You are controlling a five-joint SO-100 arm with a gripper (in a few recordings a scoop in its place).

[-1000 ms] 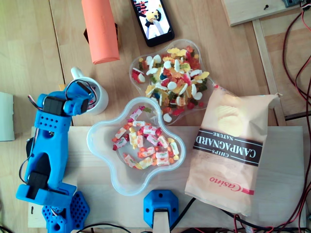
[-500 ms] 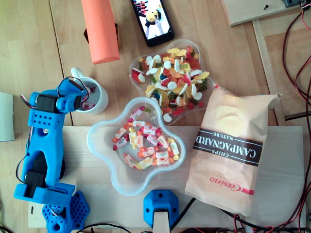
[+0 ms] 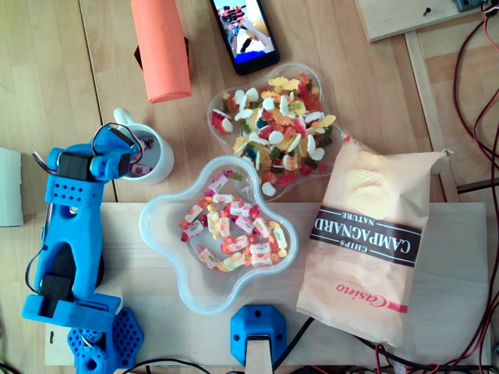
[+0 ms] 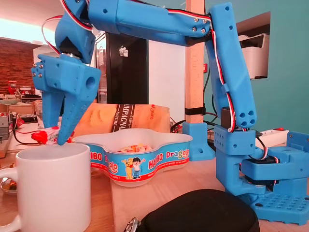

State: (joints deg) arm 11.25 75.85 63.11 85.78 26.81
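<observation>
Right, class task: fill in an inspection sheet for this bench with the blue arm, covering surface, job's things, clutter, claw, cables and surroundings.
Surface: wooden table with a pale board on it.
Job's things: white mug under the claw; wrapped sweet at the claw tips, just above the mug's rim; clear bowl of wrapped sweets beside the mug.
Clutter: bowl of gummy sweets, bag of crisps, orange tube, phone, black case.
Claw: claw shut on the sweet, pointing down over the mug.
Cables: red and black wires at the right edge of the overhead view; wires looped on the arm.
Surroundings: dark cabinet, teal wall, printer on a shelf.
</observation>
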